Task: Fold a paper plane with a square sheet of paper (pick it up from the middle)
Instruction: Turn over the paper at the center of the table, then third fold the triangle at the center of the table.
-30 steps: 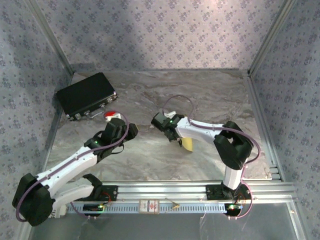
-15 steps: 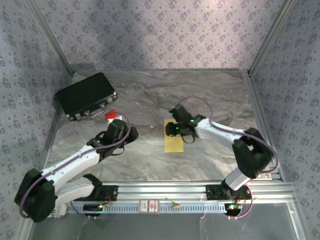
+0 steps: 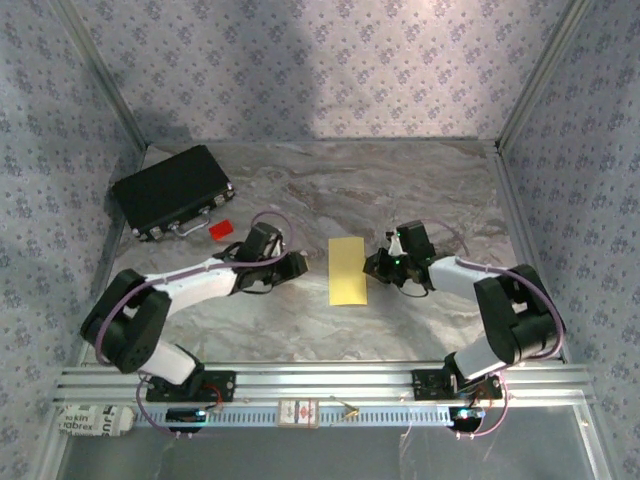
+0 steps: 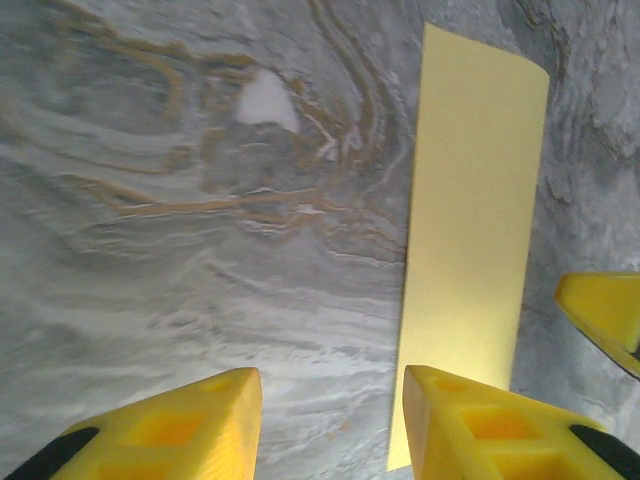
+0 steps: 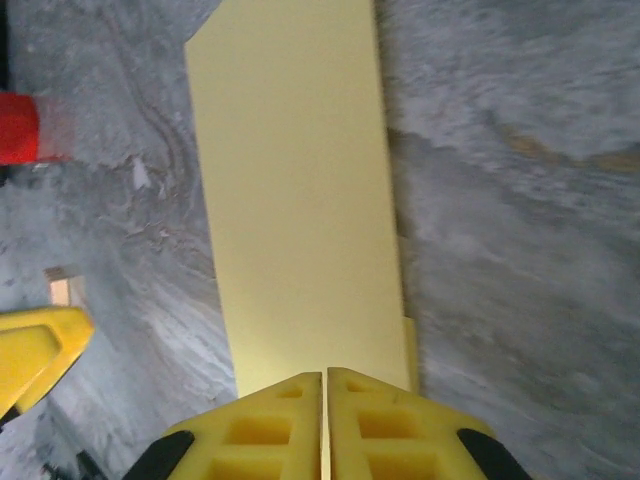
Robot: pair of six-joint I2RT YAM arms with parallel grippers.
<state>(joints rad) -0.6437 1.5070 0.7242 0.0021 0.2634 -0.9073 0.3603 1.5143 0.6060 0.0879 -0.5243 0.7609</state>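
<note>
**Overhead view.** A thin yellow paper sheet (image 3: pixel 348 270), folded to a long narrow rectangle, lies flat near the middle of the marbled grey surface (image 3: pixel 440 190). Its long edges run from the near edge toward the far edge. The left arm's fingers (image 3: pixel 296 263) stand just beside the sheet's left long edge. The right arm's fingers (image 3: pixel 377 266) stand just beside its right long edge, so the sheet lies between the two. A rigid black rectangular case (image 3: pixel 172 190) sits by the far left corner of the surface. A small red block (image 3: pixel 221 229) lies just beside the case, on its near side and well apart from the sheet.

**Left wrist view.** The left arm's fingers (image 4: pixel 170 430) are parted. Bare surface shows in the gap and nothing is grasped. One finger overlaps the nearest corner of the yellow paper sheet (image 4: pixel 470 220); whether it touches the paper cannot be told. A tip of the right arm's fingers (image 4: pixel 600 310) shows beyond the sheet's other long edge.

**Right wrist view.** The right arm's fingers (image 5: pixel 270 425) are clenched, pad against pad, with only a hairline seam between them. Their tips overlap the face of the yellow paper sheet (image 5: pixel 295 200). Whether the paper is nipped between them cannot be told. One far corner of the sheet is cut at a slant.
</note>
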